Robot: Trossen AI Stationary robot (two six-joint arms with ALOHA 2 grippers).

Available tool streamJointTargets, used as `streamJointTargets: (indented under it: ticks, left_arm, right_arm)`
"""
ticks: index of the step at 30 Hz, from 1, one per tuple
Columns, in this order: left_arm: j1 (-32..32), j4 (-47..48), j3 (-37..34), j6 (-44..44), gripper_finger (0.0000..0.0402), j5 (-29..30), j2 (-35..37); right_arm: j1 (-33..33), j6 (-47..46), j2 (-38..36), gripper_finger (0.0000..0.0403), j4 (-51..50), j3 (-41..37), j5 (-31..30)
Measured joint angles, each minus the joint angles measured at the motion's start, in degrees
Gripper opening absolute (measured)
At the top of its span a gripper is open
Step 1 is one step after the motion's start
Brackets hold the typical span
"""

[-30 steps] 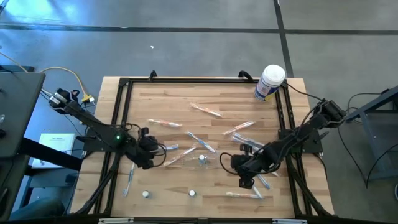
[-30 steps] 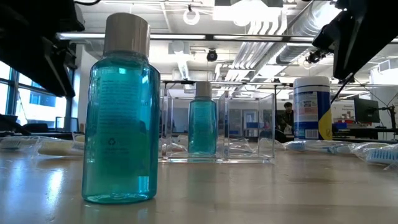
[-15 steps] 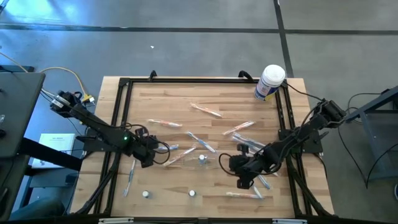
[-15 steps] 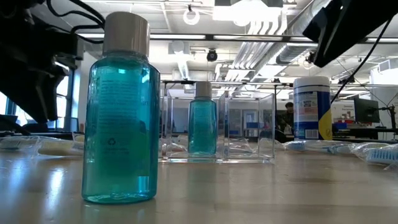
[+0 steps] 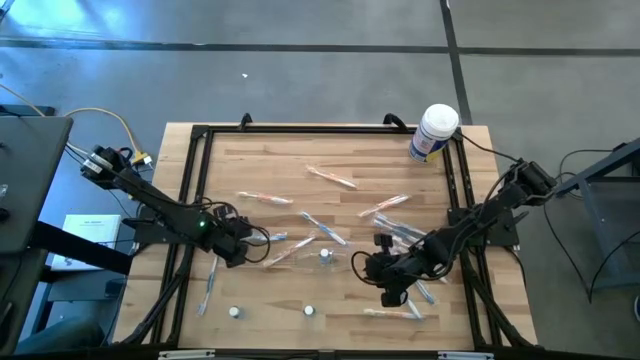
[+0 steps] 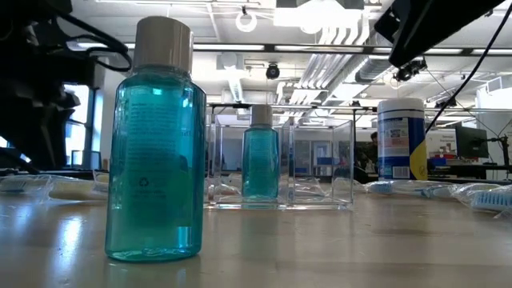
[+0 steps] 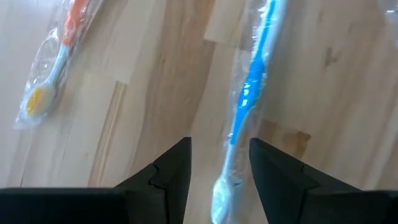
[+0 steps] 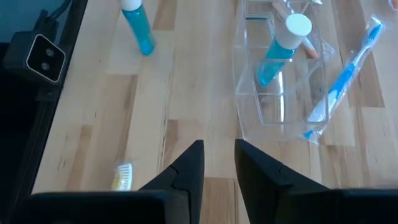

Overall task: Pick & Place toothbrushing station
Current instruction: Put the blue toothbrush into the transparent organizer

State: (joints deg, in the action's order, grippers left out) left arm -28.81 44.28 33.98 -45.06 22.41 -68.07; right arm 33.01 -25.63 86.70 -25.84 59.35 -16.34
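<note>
The toothbrushing station, a clear plastic holder [image 5: 338, 258], stands on its base near the table's middle with a teal bottle [image 8: 277, 53] upright inside it. It also shows in the low view [image 6: 320, 164] and in the right wrist view [image 8: 273, 102]. My right gripper [image 5: 374, 268] is open and empty just to the holder's right, well above the wood [image 8: 219, 165]. My left gripper [image 5: 243, 243] is open at the table's left. Its fingers [image 7: 219, 168] stand on either side of a wrapped blue toothbrush [image 7: 249, 93] that lies flat; I cannot tell whether they touch it.
A white tub with a blue label [image 5: 433, 133] stands at the far right corner. Two teal bottles [image 5: 233, 312] [image 5: 309, 311] stand near the front edge. Several wrapped toothbrushes lie scattered over the table, one beside the holder [image 8: 342, 87] and an orange one [image 7: 56, 68] by my left gripper.
My right gripper has crept toward the table's left, closer to the clear holder. My left gripper has come down a little over the wrapped blue toothbrush. Nothing on the table has moved.
</note>
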Motion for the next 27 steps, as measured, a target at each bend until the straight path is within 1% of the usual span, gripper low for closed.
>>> streamJointTargets:
  ticks: [8,17,22,27]
  left_arm:
    - [3.32,-4.08,-3.04,0.66,0.0154,-3.79,0.02]
    - [3.54,-7.64,-3.59,1.97,0.0154,-6.08,-0.09]
    - [3.62,-9.11,-3.59,1.97,0.0154,-7.69,-2.04]
    - [3.60,-10.53,-3.28,2.38,0.0152,-9.88,-5.89]
  right_arm:
    - [0.00,0.80,0.00,0.0081,0.67,0.00,-0.24]
    - [0.00,1.73,0.00,0.0081,1.29,0.00,-0.15]
    - [0.00,1.73,0.00,0.0081,1.29,0.00,-0.07]
    - [0.00,1.75,0.00,0.0081,1.28,0.00,-0.04]
